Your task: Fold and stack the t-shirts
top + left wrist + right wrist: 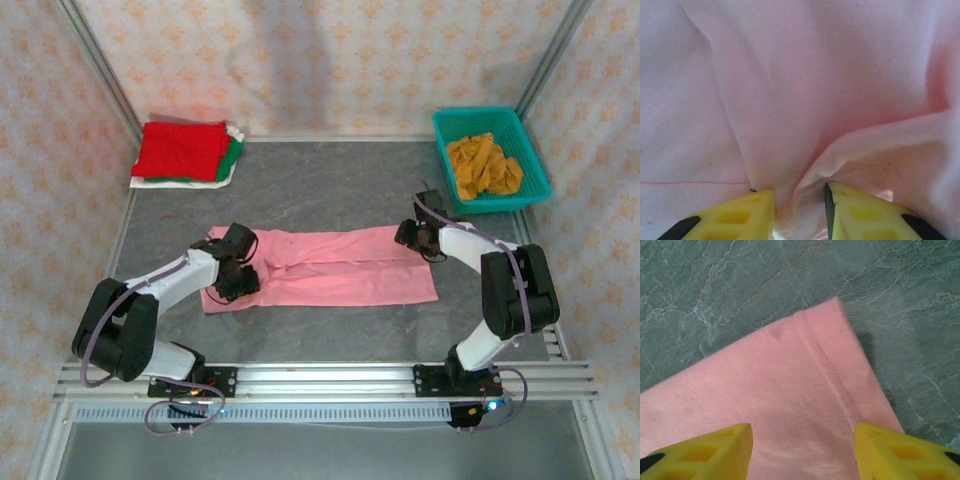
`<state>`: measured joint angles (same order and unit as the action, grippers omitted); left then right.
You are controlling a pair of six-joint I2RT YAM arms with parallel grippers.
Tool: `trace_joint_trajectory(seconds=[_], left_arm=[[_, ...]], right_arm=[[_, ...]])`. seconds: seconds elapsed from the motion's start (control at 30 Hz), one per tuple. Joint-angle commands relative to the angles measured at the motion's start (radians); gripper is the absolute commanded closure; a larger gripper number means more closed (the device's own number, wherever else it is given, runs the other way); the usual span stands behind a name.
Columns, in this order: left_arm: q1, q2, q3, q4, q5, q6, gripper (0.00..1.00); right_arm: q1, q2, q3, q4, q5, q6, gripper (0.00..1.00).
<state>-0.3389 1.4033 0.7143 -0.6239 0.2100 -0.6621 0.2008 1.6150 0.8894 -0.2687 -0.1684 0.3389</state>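
Note:
The pink t-shirt lies as a long folded band across the middle of the table. My left gripper is down on its left end. In the left wrist view the yellow fingers stand a little apart, with a raised ridge of pink cloth between them. My right gripper hovers over the shirt's far right corner. Its jaws are open above the hemmed corner, holding nothing. A folded stack sits at the back left: a red t-shirt on top, then green and white. The mustard-orange t-shirt lies crumpled in the basket.
The teal lattice basket stands at the back right, just behind my right arm. The grey marbled table is walled by patterned panels on three sides. An aluminium rail runs along the near edge.

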Motion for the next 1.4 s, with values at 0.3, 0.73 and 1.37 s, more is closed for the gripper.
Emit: trace_joint_trajectory(seconds=[0.3,0.73,1.37], left_arm=[[-0.005,-0.043,0.021,-0.089,-0.092,-0.006,1.0],[0.092,-0.259,0.011,-0.26,-0.192,-0.019,1.0],[0.154,-0.446,-0.011,-0.216,-0.193,-0.045,0.58]], right_arm=[[-0.005,0.02,-0.006,0.003,0.017,-0.002,0.44],[-0.005,0.014,-0.004,-0.001,0.016,-0.001,0.44],[0.036,-0.047,0.062,-0.115,0.104,-0.034,0.44]])
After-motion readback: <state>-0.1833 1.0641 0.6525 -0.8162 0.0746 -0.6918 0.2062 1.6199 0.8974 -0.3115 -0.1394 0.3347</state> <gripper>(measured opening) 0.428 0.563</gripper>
